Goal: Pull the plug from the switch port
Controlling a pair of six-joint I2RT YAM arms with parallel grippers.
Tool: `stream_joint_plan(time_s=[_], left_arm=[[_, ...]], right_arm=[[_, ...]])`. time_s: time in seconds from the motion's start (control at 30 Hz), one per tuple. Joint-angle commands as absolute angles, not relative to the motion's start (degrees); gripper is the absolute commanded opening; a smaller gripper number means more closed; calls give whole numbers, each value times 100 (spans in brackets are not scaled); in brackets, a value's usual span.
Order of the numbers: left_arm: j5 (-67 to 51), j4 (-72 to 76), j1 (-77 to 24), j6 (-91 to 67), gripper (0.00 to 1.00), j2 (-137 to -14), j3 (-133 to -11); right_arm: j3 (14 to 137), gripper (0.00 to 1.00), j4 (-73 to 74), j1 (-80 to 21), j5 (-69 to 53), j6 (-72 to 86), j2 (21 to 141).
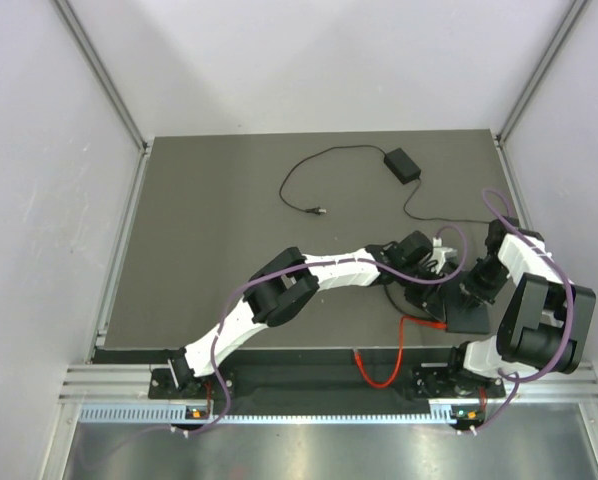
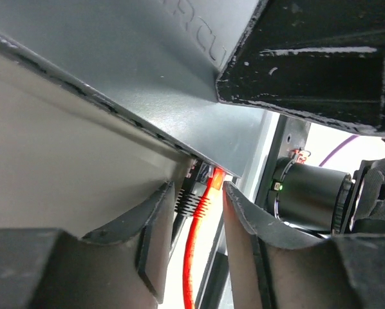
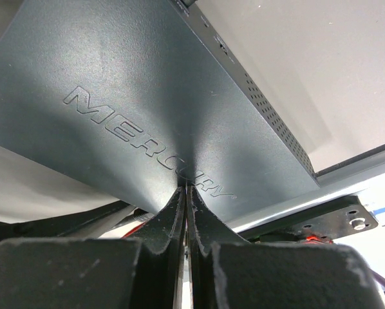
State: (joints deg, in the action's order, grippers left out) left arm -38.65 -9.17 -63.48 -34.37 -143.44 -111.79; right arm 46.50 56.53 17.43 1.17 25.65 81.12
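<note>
unplugging not yet done

the orange-red cable plug point(image 2: 213, 176) sits in the switch port point(image 2: 205, 167) of the flat matte black box point(image 3: 147, 96). the left gripper point(image 2: 199, 188), narrowly parted, straddles it. the right gripper point(image 3: 185, 188), closed, presses on the box.

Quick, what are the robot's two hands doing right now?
Left gripper: open, fingers either side of the red cable.
Right gripper: closed, tips against the black box.

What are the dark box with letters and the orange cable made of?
The box looks like painted metal or maybe hard plastic: matte, finely textured, stamped letters, vent holes along one side. The orange cable looks like smooth, bendy plastic or rubber, slightly shiny.
</note>
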Motion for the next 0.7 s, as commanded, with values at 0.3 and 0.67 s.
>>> stream_joint_plan(time_s=[0.3,0.67], left_arm=[[-3462,-1767,-6390,-3796,39,-14775,-11786],[-3094,-1942,-6416,-4096,33,-14968,-11917]], right_arm=[[4421,0,5186,1767,88,2584,8200],[4412,0,5168,1758,123,2610,8244]])
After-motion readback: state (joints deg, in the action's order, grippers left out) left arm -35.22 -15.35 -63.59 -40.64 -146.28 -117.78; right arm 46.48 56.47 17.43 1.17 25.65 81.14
